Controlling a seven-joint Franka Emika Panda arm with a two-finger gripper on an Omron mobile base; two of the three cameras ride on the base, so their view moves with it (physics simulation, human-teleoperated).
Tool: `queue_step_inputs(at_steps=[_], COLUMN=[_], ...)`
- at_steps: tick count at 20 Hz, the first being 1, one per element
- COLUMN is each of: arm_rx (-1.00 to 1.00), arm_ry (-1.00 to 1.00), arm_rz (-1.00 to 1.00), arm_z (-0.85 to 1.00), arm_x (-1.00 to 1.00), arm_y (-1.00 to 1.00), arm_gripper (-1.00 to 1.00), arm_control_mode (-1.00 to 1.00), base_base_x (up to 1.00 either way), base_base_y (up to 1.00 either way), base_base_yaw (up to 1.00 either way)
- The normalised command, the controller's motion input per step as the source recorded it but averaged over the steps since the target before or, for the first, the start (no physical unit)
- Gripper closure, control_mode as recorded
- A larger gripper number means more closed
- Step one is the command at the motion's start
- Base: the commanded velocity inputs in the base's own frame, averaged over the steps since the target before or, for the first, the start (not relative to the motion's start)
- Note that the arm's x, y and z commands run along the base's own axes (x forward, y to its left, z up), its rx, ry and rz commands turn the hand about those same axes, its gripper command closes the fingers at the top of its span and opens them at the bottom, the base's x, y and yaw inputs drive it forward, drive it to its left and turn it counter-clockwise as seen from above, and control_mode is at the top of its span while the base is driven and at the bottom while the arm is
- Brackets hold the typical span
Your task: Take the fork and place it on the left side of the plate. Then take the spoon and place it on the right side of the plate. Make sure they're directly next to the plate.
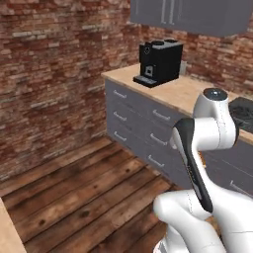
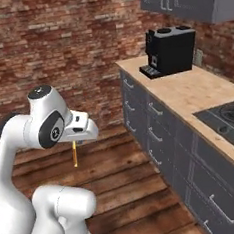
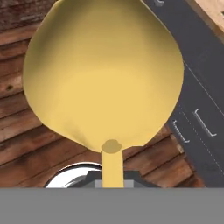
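Yellow-gold spoon: smooth, matte, its broad rounded bowl close before the hand camera, narrowing to a thin neck at the bottom of that view; in the right base view its thin orange handle hangs straight down below the hand, over the floor.
Tool: closed narrow on the spoon's handle, holding it in the air beside the arm's white, glossy, rounded shell.
Floor: dark wooden planks, knotted and streaked, beneath the spoon.
Cabinets: flat grey drawer fronts with slim pale bar handles, running under the worktop.
Worktop: light wood with a fine grain; a dark cooktop is set into its near part.
Coffee machine: black, boxy, standing at the far end of the worktop.
Wall: rough red-brown brick with pale mortar.
Upper cupboards: grey, plain, above the machine.
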Motion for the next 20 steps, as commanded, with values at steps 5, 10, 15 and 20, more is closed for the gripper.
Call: queue_step_inputs(at_steps=[5, 10, 15, 20], arm_rx=[0.00, 0.00, 0.00, 0.00], arm_ry=[0.00, 0.00, 0.00, 0.00], arm_rz=[0.00, 0.00, 0.00, 0.00], arm_z=[0.00, 0.00, 0.00, 0.00], arm_x=[0.00, 0.00, 0.00, 0.00], arm_y=[0.00, 0.00, 0.00, 0.00], arm_gripper=[1.00, 1.00, 1.00, 1.00], arm_control_mode=[1.00, 1.00, 1.00, 1.00], base_base_x=[0.80, 1.00, 0.21, -0.37], base_base_y=[0.14, -0.07, 0.36, 0.78], base_base_yaw=[0.46, 0.43, 0.48, 0.46])
